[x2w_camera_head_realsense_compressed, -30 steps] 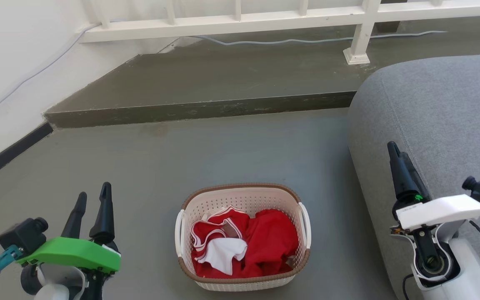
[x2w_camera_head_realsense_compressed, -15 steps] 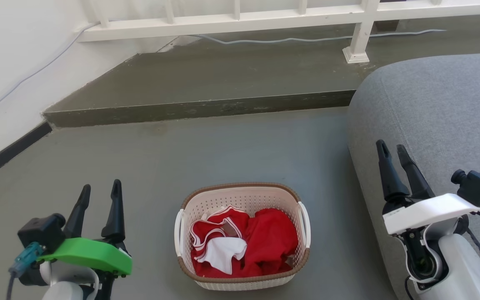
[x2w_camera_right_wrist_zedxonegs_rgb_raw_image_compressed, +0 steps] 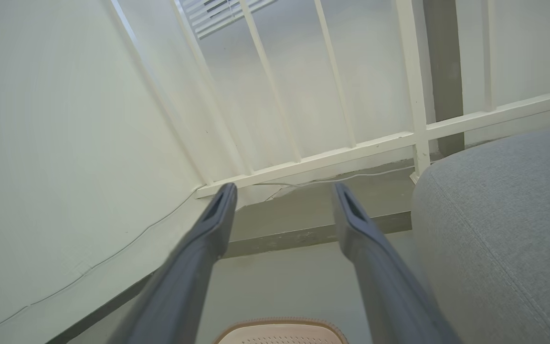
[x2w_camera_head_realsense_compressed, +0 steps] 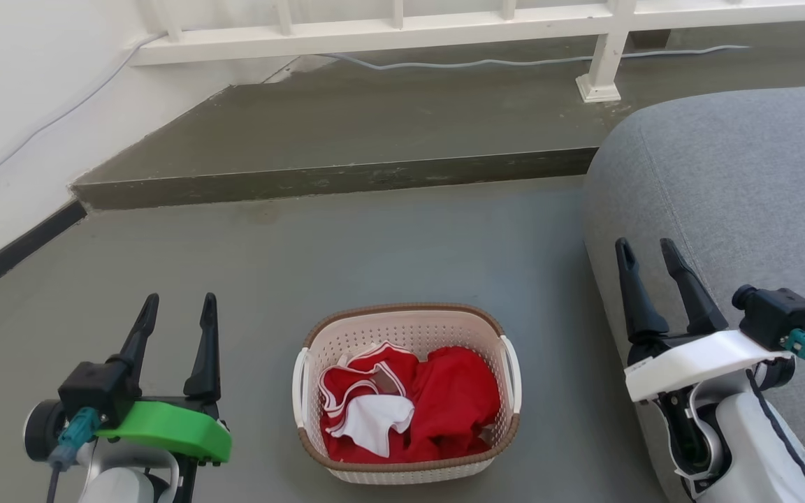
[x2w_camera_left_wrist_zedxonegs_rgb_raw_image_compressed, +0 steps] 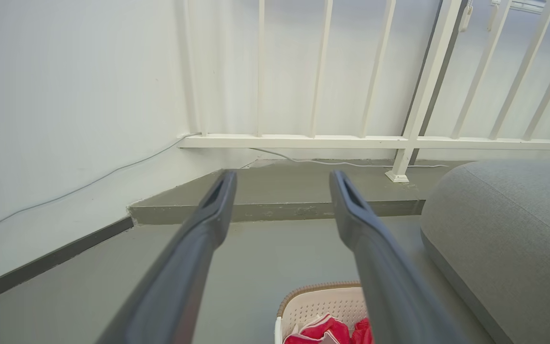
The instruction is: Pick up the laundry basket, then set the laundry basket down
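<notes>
Basket [x2w_camera_head_realsense_compressed: 402, 330] on floor [x2w_camera_head_realsense_compressed: 374, 244] between left gripper [x2w_camera_head_realsense_compressed: 179, 299] and right gripper [x2w_camera_head_realsense_compressed: 646, 243], both jaws apart, empty; grabbing one handle [x2w_camera_head_realsense_compressed: 513, 374] only could tip it, spilling clothes [x2w_camera_head_realsense_compressed: 451, 405].

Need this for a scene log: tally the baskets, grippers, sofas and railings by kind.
Cream-white perforated plastic laundry basket, brown rim: 1
Dark-jawed left gripper and right gripper: 2
Grey fabric sofa: 1
White barred railing: 1
Total: 5
</notes>
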